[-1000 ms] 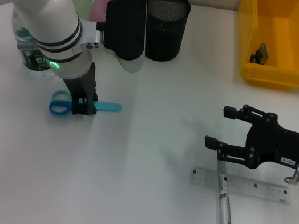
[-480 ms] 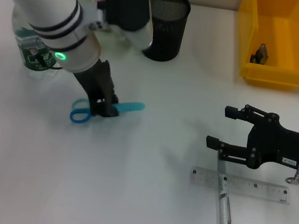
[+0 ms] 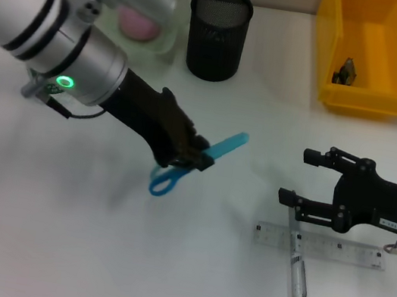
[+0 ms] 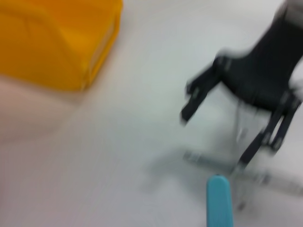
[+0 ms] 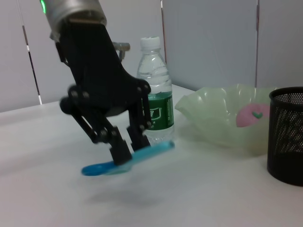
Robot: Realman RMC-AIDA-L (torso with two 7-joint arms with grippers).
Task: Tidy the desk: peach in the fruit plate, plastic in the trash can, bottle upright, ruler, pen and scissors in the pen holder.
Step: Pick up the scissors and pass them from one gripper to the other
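Left claw [image 3: 191, 156]: I am pinching the scissors [image 3: 200, 161] mid-frame, lifted off the worktop [image 3: 50, 245]. Right claw [image 3: 297, 177]: I am hovering spread over ruler [image 3: 334, 249] and pen [image 3: 298, 274], lower right.

Left gripper [image 3: 191, 156] clamped, arm reaching toward 4 o'clock; right gripper [image 3: 303, 178] spread open, pointing toward 9 o'clock
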